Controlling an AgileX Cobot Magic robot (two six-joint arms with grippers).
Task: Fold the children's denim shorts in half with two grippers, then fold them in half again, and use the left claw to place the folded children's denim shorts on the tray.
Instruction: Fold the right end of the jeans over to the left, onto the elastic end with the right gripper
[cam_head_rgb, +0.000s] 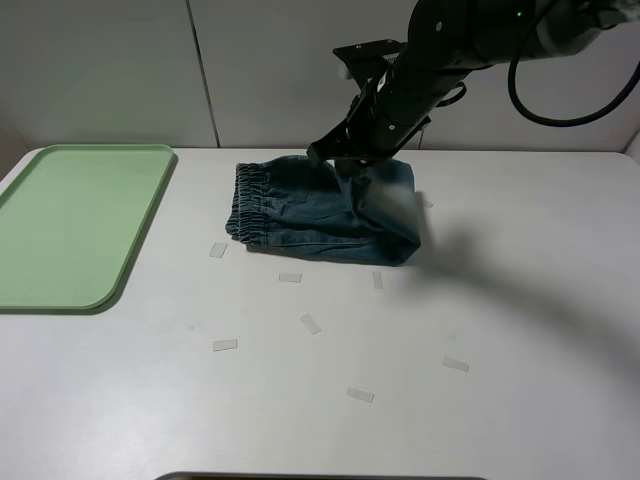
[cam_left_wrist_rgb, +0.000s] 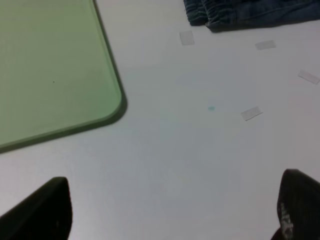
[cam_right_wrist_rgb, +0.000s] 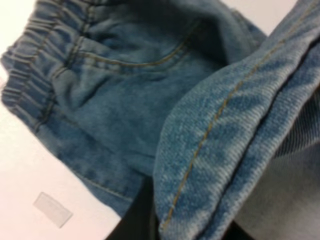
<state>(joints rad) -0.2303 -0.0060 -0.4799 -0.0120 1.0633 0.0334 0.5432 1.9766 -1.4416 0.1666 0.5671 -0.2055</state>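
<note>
The white surface (cam_head_rgb: 520, 400) carries everything. The pale green tray (cam_head_rgb: 70, 220) lies just ahead of the left gripper (cam_left_wrist_rgb: 170, 215), a little to one side. That gripper's jaws stand wide apart over bare surface and hold nothing.

The children's denim shorts (cam_head_rgb: 290, 205) lie beneath the right gripper (cam_head_rgb: 352, 160), well apart from the left one. The right gripper is clamped on the leg-end hem and holds it lifted above the rest of the cloth. The elastic waistband lies beyond the right gripper, on the tray side.

The shorts look already doubled once, so this is probably the second fold. To do it well:

- Carry the hem low across the cloth, straight towards the waistband.
- Set the hem edge to edge with the elastic.
- Go slowly enough that the lower layers do not drag or bunch.
- Let go only once the hem lies flat.
- The idle left gripper could come in to steady the waistband.

Counted:

- one surface
- one tray
- one pair of shorts
- two grippers
- at least seven pale tape strips (cam_head_rgb: 311, 323), scattered on the surface near the shorts
</note>
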